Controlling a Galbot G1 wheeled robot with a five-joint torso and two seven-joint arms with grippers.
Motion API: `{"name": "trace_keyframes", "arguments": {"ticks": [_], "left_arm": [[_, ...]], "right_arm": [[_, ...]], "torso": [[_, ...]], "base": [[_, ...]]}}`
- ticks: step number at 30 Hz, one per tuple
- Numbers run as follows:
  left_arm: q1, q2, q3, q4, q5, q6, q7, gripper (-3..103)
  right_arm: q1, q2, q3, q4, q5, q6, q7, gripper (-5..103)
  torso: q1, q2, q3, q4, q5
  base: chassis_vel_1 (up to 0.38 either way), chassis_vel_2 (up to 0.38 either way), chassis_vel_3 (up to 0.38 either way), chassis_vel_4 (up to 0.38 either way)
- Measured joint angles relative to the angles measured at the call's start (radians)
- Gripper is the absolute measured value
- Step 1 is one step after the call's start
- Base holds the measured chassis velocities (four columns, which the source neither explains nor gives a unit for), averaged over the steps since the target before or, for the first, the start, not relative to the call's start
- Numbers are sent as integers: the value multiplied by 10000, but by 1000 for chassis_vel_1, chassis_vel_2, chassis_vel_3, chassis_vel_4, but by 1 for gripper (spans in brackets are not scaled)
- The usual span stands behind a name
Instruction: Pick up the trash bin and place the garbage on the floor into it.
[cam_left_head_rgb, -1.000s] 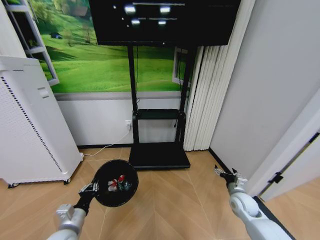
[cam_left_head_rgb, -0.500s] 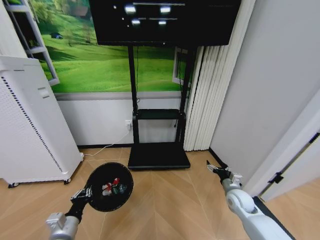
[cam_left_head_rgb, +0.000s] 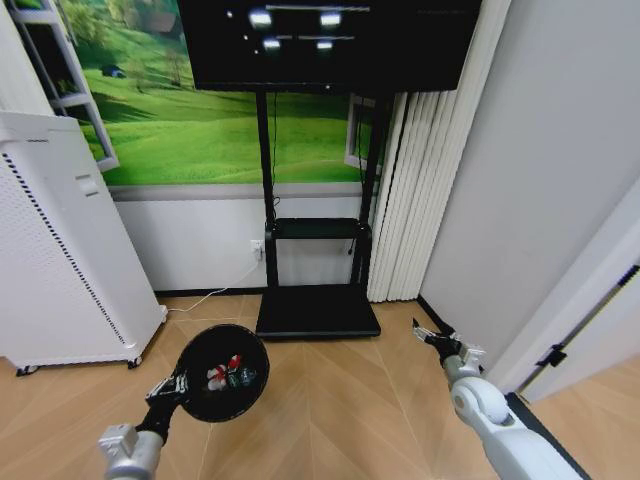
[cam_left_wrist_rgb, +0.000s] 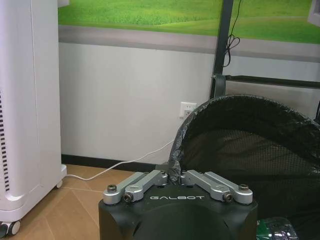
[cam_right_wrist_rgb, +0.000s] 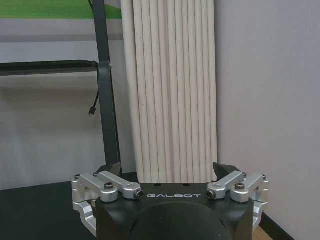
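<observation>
You see a tall white perforated appliance (cam_left_head_rgb: 60, 250) on casters at the left. A black screen (cam_left_head_rgb: 325, 40) stands on a black stand (cam_left_head_rgb: 315, 260) before a green landscape mural (cam_left_head_rgb: 200, 130). Folded white curtains (cam_left_head_rgb: 425, 170) hang just beside the stand.

Trash bin (cam_left_head_rgb: 220, 372) low on your left with the garbage (cam_left_head_rgb: 228, 373) inside it, air purifier (cam_left_head_rgb: 60, 250) behind-left, TV stand (cam_left_head_rgb: 316, 260) straight ahead, curtain (cam_left_head_rgb: 425, 160) to its right.
</observation>
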Motion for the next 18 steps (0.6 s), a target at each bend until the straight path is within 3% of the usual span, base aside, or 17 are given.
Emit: {"name": "trace_keyframes", "arguments": {"ticks": [18], "left_arm": [[76, -268, -69, 180, 69, -213, 61, 3]], "right_arm": [[-2, -1, 5, 1, 2, -2, 4, 100]], "torso": [[0, 0, 0, 0, 2]], "base": [[14, 16, -20, -14]]}}
